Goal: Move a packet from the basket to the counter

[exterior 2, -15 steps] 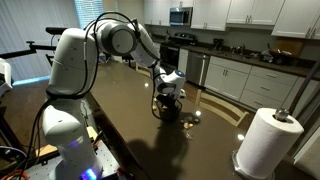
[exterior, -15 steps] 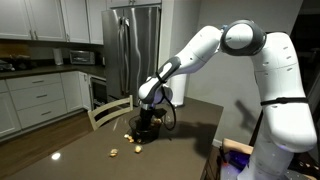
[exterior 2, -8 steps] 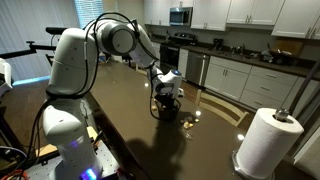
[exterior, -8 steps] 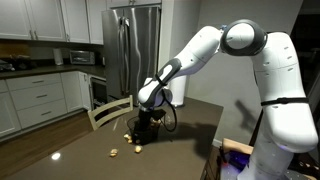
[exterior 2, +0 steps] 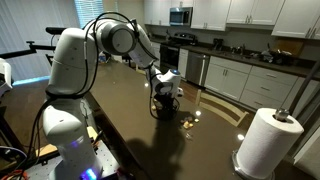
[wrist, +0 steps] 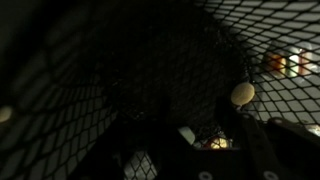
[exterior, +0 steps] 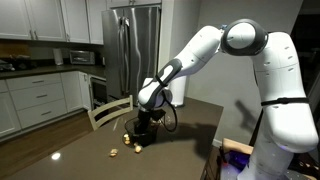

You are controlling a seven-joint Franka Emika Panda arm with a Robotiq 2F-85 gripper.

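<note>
The black gripper (exterior: 148, 117) is down inside the small round dark mesh basket (exterior 2: 163, 110), mid-frame on the glossy dark brown counter (exterior: 85, 160). In the murky wrist view a small pale packet (wrist: 242, 94) shows right of centre, perhaps against the netting. The fingers are partly apart; I cannot tell whether they are moving. The packet is probably light, crinkly and slippery, so pinch it across its middle

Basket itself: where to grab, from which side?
Likely the rim of the basket, from straight above, one finger inside the wall and one outside. It stands upright, open top up, and the wrist view shows its wall is thin open mesh, easy to pinch. The gripper sits inside it.
</note>
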